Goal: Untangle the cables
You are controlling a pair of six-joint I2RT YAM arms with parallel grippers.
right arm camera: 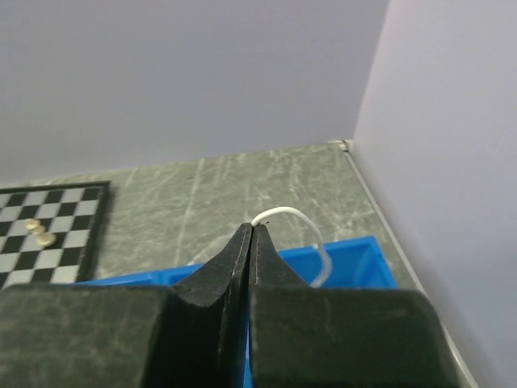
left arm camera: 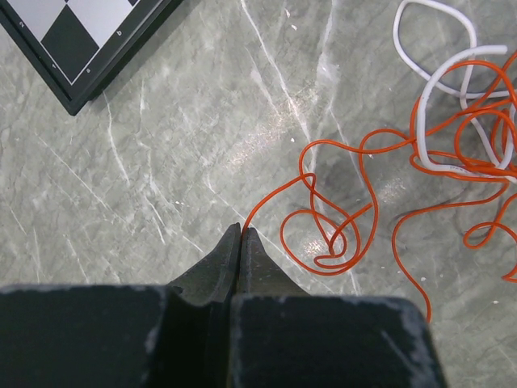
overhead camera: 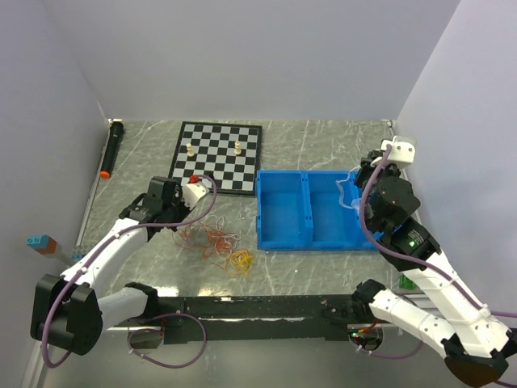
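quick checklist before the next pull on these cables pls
1. Right tool shut on the white cable: ok.
2. Right tool above the blue bin, so the white cable can drop in: ok.
3. Left tool holding the orange cable: cannot tell; tips are shut and the cable runs right up to them.
4. Tangle separated: not ok; orange, white and yellow strands cross one another.
5. Chessboard clear of the tangle: ok.
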